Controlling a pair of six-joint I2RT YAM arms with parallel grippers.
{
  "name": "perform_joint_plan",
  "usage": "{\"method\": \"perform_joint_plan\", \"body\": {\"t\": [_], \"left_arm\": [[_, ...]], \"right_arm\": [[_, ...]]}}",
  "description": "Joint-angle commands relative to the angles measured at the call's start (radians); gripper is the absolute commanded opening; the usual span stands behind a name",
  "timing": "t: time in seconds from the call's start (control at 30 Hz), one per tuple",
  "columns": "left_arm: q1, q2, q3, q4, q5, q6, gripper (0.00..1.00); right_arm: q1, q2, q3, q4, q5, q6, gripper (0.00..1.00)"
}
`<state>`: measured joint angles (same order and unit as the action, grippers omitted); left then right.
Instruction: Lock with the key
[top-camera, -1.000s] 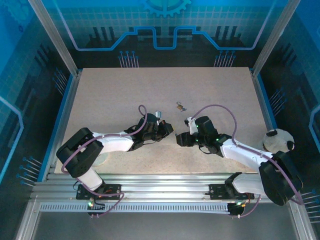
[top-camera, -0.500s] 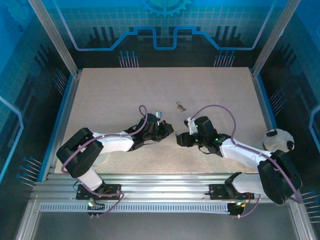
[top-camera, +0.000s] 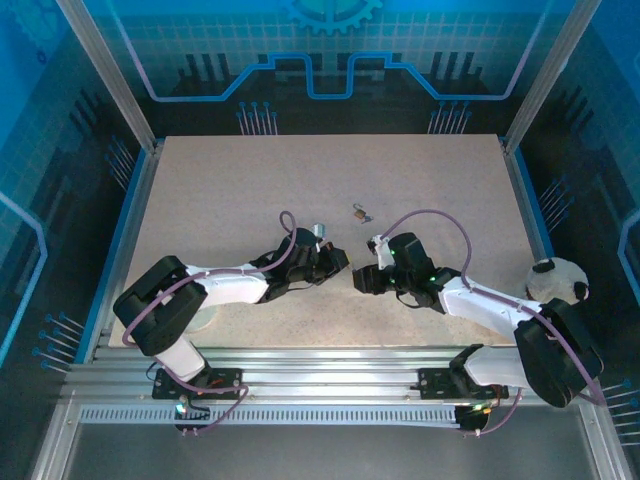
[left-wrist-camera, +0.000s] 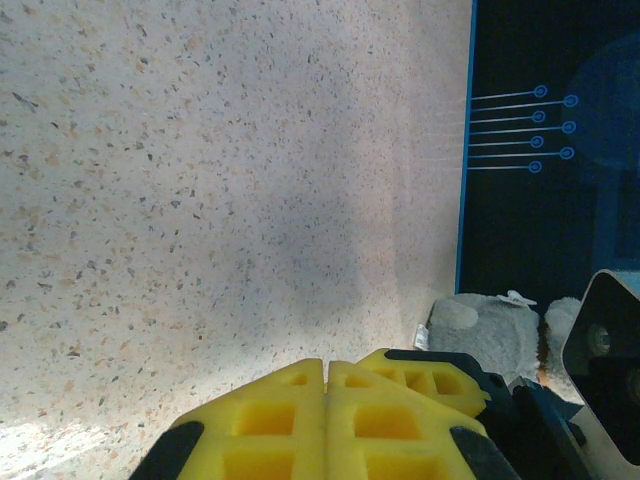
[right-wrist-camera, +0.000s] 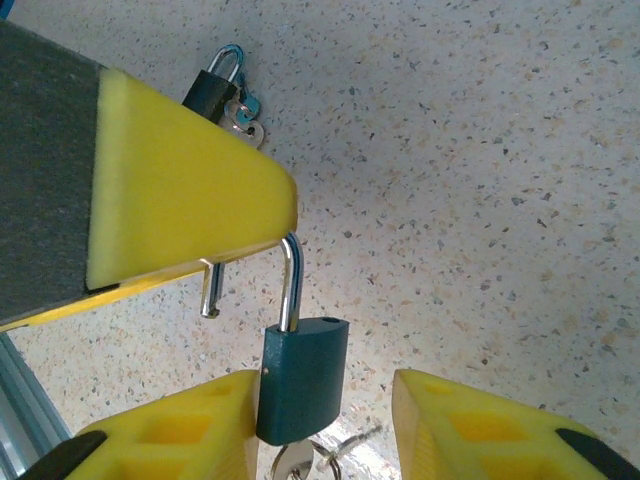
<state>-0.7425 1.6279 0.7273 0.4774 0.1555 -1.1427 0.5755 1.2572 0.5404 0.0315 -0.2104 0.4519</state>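
We are looking at the padlock (right-wrist-camera: 302, 378) hanging above the table (right-wrist-camera: 480, 150), near the middle and towards the near side, in the gap where the 2 arms are meeting. Its shackle (right-wrist-camera: 289, 285) is standing open: 1 leg is sitting in the body and the short free end is hanging clear beside it.

The right fingers (right-wrist-camera: 170, 435) are standing apart with the padlock body between them. The pad on the left of the wrist view is touching or just beside the body, while the other pad is staying clear of it with bare table showing in the gap. A key (right-wrist-camera: 292, 462) on a thin ring is sticking out from under the body, between the 2 pads.

The left fingers (left-wrist-camera: 280, 410) are pressed together, pad against pad. Seen from the right wrist, these left fingers (right-wrist-camera: 170, 190) are covering the bend of the shackle; we cannot tell whether they are pinching it or it is only hooked on them.

From above, the left fingers (top-camera: 338, 262) and right fingers (top-camera: 360, 281) are pointing at each other, tips near.

A second padlock (top-camera: 360, 213) is lying further back on the table, apart from both arms, with its own keys (right-wrist-camera: 243, 112) touching it. A white plush toy (top-camera: 555, 280) is sitting by the table's right edge, near the right arm's elbow.
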Motion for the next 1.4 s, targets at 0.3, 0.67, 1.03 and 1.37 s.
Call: {"method": "perform_joint_plan", "body": {"t": [0.3,0.67,1.03,1.37], "left_arm": [[-0.014,0.007,0.029,0.033,0.035,0.012,0.00],[-0.017,-0.001,0.026,0.039,0.044,0.008,0.00],[-0.021,0.000,0.020,0.047,0.052,0.007,0.00],[-0.020,-0.012,0.018,0.045,0.049,0.011,0.00]], "right_arm": [[0.010,0.011,0.018,0.019,-0.004,0.007,0.34],[0.010,0.013,0.016,0.024,-0.003,0.012,0.30],[0.010,0.016,0.015,0.025,-0.003,0.015,0.25],[0.009,0.016,0.016,0.022,-0.001,0.016,0.22]]}}
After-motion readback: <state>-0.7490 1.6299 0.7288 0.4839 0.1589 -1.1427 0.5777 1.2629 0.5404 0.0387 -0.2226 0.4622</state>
